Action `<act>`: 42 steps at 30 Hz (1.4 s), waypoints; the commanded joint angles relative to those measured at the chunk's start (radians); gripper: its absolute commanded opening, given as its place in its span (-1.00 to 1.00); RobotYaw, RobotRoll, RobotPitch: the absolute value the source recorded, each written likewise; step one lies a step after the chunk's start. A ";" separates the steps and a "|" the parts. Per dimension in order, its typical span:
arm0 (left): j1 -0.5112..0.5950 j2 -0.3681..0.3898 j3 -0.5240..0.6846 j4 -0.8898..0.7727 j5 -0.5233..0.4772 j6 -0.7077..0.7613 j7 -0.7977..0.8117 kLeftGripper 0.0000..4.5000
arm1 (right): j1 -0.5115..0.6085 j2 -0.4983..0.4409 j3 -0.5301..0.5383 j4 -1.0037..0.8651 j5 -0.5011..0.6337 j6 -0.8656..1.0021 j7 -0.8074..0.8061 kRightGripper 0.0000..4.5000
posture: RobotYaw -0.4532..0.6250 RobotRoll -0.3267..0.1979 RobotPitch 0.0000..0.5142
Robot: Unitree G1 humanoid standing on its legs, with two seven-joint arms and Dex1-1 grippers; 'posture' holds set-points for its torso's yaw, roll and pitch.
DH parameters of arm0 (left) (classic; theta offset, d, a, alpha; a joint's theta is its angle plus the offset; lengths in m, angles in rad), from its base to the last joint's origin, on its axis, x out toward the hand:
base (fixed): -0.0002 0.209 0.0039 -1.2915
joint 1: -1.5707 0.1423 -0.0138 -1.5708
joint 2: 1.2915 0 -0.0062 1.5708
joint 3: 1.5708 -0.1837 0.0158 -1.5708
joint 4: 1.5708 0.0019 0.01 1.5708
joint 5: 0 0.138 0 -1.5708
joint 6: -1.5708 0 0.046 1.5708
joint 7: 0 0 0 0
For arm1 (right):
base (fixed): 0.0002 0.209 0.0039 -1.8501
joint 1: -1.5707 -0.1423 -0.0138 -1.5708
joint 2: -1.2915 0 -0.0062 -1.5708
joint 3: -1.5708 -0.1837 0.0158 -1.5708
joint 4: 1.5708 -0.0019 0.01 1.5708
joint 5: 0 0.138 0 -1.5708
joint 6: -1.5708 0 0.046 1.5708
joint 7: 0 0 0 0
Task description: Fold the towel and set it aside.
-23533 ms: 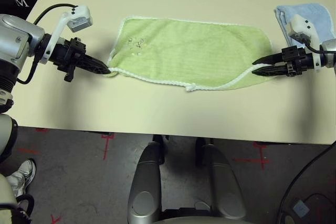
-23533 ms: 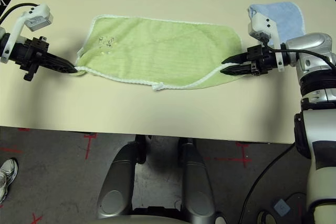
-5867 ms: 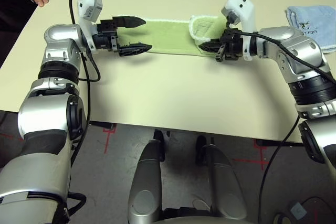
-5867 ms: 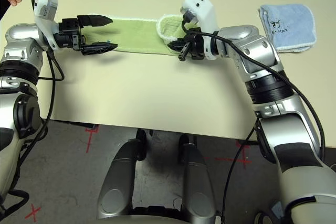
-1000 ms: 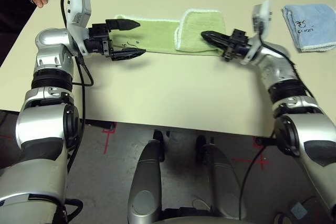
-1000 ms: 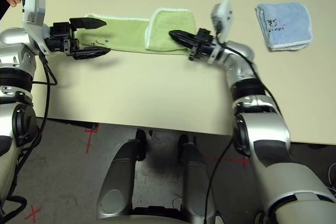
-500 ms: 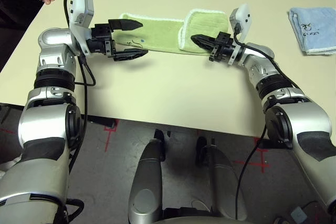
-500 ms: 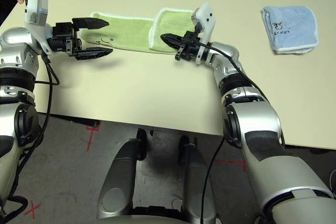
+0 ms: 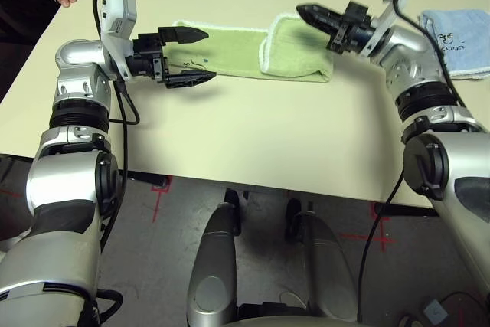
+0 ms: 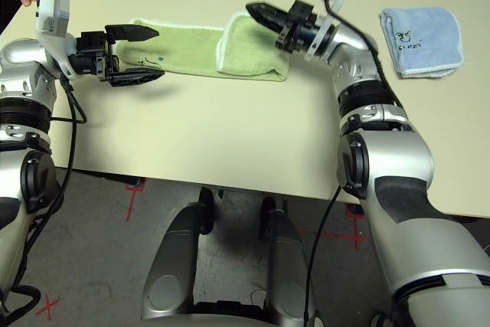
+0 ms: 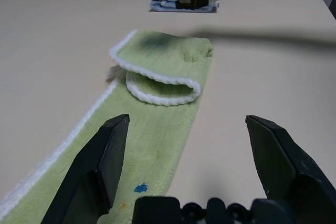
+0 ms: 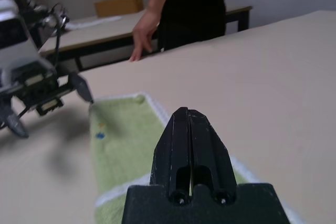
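Overhead, we see the towel [image 9: 253,47] lying as a narrow strip on the surface [image 9: 253,135], its right end doubled over; the right gripper [image 9: 308,13] is clenched and empty. Through the left wrist camera, our left gripper [image 11: 186,145] gapes over the flat end; the terry looks soft, light and probably limp, so we'd pinch its scalloped edge.

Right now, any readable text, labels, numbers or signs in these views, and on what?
None can be read.
Folded light blue cloth: small dark embroidered mark, too small to read.
Lime-green terry towel: small dark and blue marks, not legible as text.
Floor: red tape crosses, marks only, not letters.
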 commanded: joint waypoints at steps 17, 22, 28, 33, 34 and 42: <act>0.030 0.003 -0.001 -0.023 -0.010 0.002 0.014 1.00 | 0.080 0.091 0.137 0.139 -0.254 -0.010 -0.497 -0.98 | 0.16 0.25 0.46; 0.024 0.010 -0.002 -0.016 -0.006 0.001 0.012 1.00 | 0.099 0.073 0.128 0.135 -0.254 -0.005 -0.490 -0.98 | 0.14 0.25 0.45; 0.013 0.001 -0.003 -0.006 -0.003 -0.007 0.019 1.00 | 0.063 0.063 0.044 0.097 -0.159 -0.073 -0.356 -0.98 | 0.10 0.25 0.42; 0.007 -0.004 -0.001 0.000 -0.004 -0.014 0.021 1.00 | 0.046 0.008 -0.031 0.022 -0.042 -0.113 -0.105 -0.98 | 0.08 0.25 0.41; 0.007 -0.004 0.000 0.001 -0.005 -0.015 0.021 1.00 | 0.055 -0.015 -0.031 0.001 -0.030 -0.105 -0.042 -0.98 | 0.07 0.25 0.41; 0.006 0.001 0.004 0.016 -0.003 -0.026 0.023 1.00 | 0.247 -0.260 0.069 -0.193 -0.041 -0.095 0.397 -0.98 | -0.02 0.25 0.40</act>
